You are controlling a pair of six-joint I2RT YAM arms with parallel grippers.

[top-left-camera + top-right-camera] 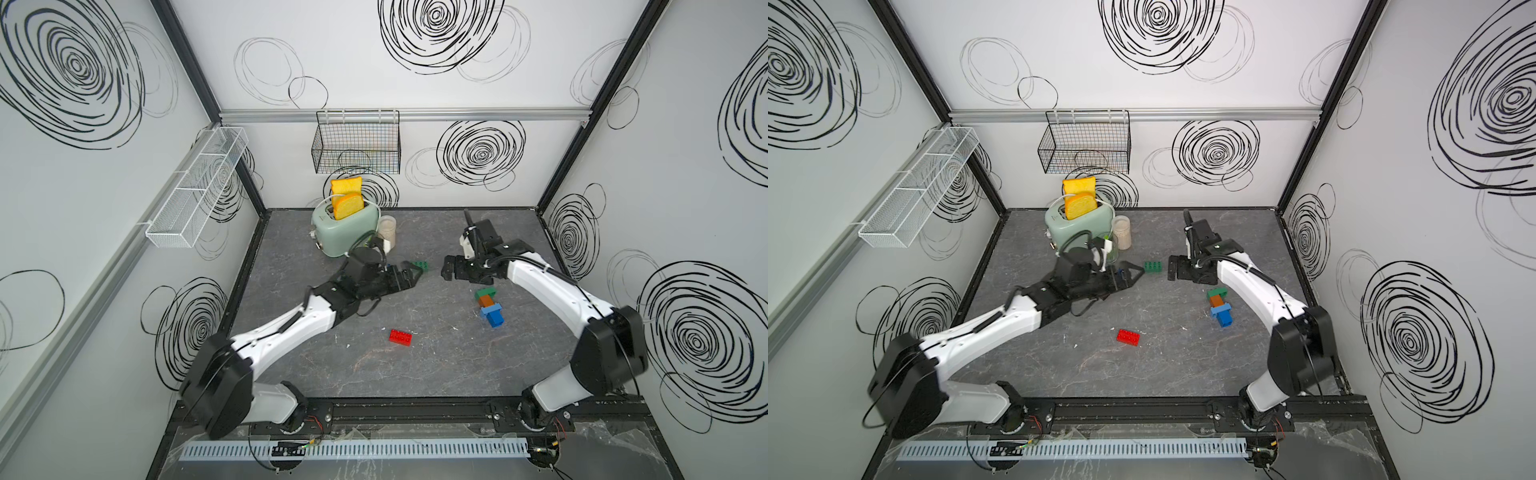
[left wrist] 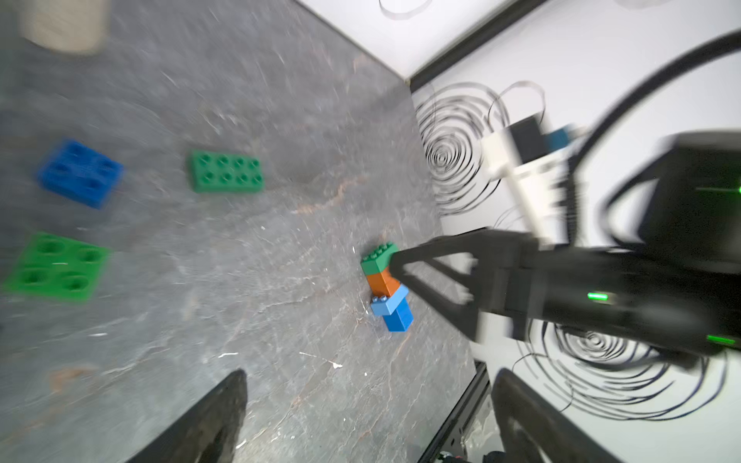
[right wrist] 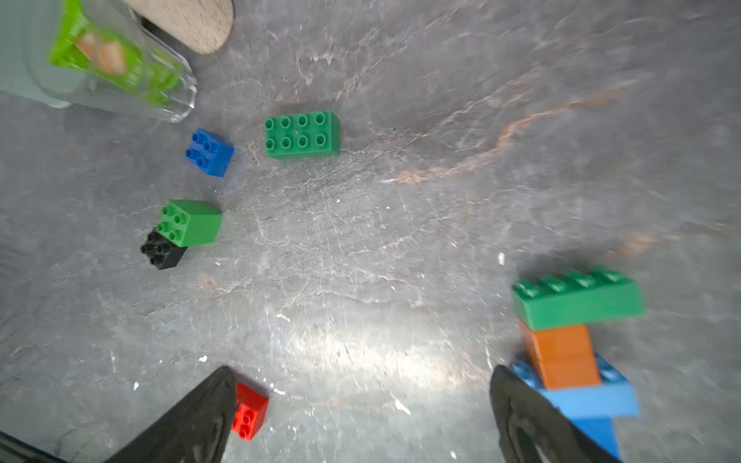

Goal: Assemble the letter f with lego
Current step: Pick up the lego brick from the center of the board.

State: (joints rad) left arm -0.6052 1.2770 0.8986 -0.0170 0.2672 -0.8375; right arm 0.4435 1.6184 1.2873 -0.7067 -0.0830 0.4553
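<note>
1. LOCATION. The brick stack (image 1: 489, 306) sits on the right half of the counter (image 1: 415, 374), just beside the right forearm and near the right claw (image 1: 449, 268). It is 4 bricks in 1 line: green end brick (image 3: 577, 302), orange brick (image 3: 561, 354), light blue brick (image 3: 593, 401), blue end brick (image 3: 601, 435).

2. LOOSE PARTS. 5 bricks lie well apart from the stack: a green oblong brick (image 1: 1153, 267), a blue square brick (image 3: 209, 152), a green square brick (image 3: 190, 222) touching a black brick (image 3: 162, 250), and a red brick (image 1: 401, 336).

3. CLAWS. Both are spread wide and hold nothing. The left claw (image 1: 1129, 274) is still above the counter, with its tips some way off from the green oblong brick.

4. HAZARDS.
- The right forearm passes close to the stack. A sideways sweep would likely push it or split a joint.
- Closing the left claw off-centre could skid the green oblong brick away instead of gripping it.
- The glass (image 3: 120, 68) and toaster (image 1: 345, 232) stand near the left wrist. A wide swing there risks tipping the glass.

5. ORIENTATION. The stack appears to lie on its side, though the views do not fully settle this. On that reading, its long axis runs from the robot side toward the back wall. The green end is farthest and the blue end nearest, with the studs facing the back wall. The 2 oblong bricks cross this axis as the bars of the letter.
</note>
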